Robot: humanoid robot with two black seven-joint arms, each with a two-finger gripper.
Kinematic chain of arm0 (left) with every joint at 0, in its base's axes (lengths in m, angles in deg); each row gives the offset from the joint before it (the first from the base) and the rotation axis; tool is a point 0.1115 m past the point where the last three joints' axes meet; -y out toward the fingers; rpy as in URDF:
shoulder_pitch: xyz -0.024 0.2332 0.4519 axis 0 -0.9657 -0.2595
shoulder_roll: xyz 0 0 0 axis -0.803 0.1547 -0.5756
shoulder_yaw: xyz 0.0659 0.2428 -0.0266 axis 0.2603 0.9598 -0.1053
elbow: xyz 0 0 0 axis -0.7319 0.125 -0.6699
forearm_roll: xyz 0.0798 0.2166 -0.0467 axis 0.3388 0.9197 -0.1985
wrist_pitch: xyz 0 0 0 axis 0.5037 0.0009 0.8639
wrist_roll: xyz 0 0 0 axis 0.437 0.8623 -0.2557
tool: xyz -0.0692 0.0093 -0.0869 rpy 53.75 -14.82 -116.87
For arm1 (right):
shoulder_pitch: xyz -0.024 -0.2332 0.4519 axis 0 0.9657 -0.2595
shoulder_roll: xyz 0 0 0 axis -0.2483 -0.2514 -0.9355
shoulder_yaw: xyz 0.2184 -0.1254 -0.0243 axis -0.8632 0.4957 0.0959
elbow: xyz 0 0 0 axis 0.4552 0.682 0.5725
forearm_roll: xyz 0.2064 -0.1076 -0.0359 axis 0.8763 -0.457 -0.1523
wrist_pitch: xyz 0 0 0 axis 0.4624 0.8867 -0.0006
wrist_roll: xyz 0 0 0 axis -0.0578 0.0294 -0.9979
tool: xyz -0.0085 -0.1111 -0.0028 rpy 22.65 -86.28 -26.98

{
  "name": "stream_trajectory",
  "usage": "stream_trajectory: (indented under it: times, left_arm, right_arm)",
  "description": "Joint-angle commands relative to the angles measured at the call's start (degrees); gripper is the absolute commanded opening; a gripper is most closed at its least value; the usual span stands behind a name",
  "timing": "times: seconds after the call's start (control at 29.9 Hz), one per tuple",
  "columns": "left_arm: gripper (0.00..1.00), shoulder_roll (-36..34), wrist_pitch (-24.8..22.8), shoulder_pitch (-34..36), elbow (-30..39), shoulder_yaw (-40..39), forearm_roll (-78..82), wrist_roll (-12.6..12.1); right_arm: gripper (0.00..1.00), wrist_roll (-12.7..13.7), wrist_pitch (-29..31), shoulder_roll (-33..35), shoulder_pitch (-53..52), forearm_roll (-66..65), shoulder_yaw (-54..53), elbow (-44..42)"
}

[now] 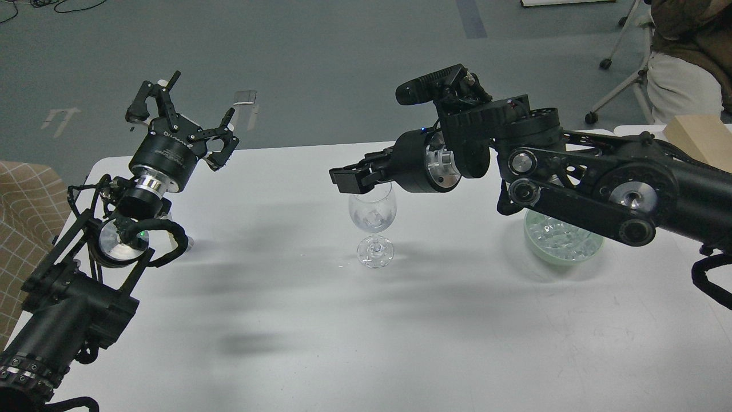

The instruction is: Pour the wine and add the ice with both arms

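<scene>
A clear wine glass (372, 214) stands upright at the table's middle, with a few ice cubes (372, 218) in its bowl. A pale green bowl (589, 250) holding many ice cubes (557, 237) sits to its right, partly hidden by my right arm. My right gripper (343, 178) hovers just above and left of the glass rim, apart from it. It is dark and side-on, so its fingers cannot be told apart. My left gripper (183, 114) is open and empty, raised over the table's far left corner. No wine bottle shows.
The white table (366, 332) runs forward to the view's lower edge. A wooden box (700, 140) lies at the back right. A brown checked cloth (23, 200) is off the left edge. A seated person (686, 63) and chair are beyond the table, top right.
</scene>
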Motion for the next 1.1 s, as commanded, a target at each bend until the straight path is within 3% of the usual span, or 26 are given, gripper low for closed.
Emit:
stream_trajectory:
  times: [0.0,0.17,0.27,0.53,0.9,1.07]
  left_arm:
    - [0.98,0.0,0.0,0.0,0.0,0.0,0.0,0.0]
    - [0.98,0.0,0.0,0.0,0.0,0.0,0.0,0.0]
    - [0.98,0.0,-0.1,0.1,0.0,0.0,0.0,-0.1]
    - [0.98,0.0,-0.1,0.1,0.0,0.0,0.1,-0.1]
    - [0.98,0.0,-0.1,0.0,0.0,0.1,0.2,-0.1]
    - [0.98,0.0,-0.1,0.1,0.1,0.1,0.2,-0.2]
  right_arm:
    - [0.75,0.0,0.0,0.1,-0.3,0.0,-2.1,0.3]
    - [0.78,0.0,0.0,0.2,-1.8,0.1,-3.6,0.3]
    - [0.88,0.0,0.0,0.3,-1.9,0.0,-5.9,0.2]
    - [0.96,0.0,0.0,1.7,-1.8,0.4,-13.0,-0.2]
    - [0.95,-0.2,0.0,5.3,0.8,3.1,-24.9,-0.9]
    - [0.94,-0.3,0.0,4.8,6.4,6.6,-35.5,-2.6]
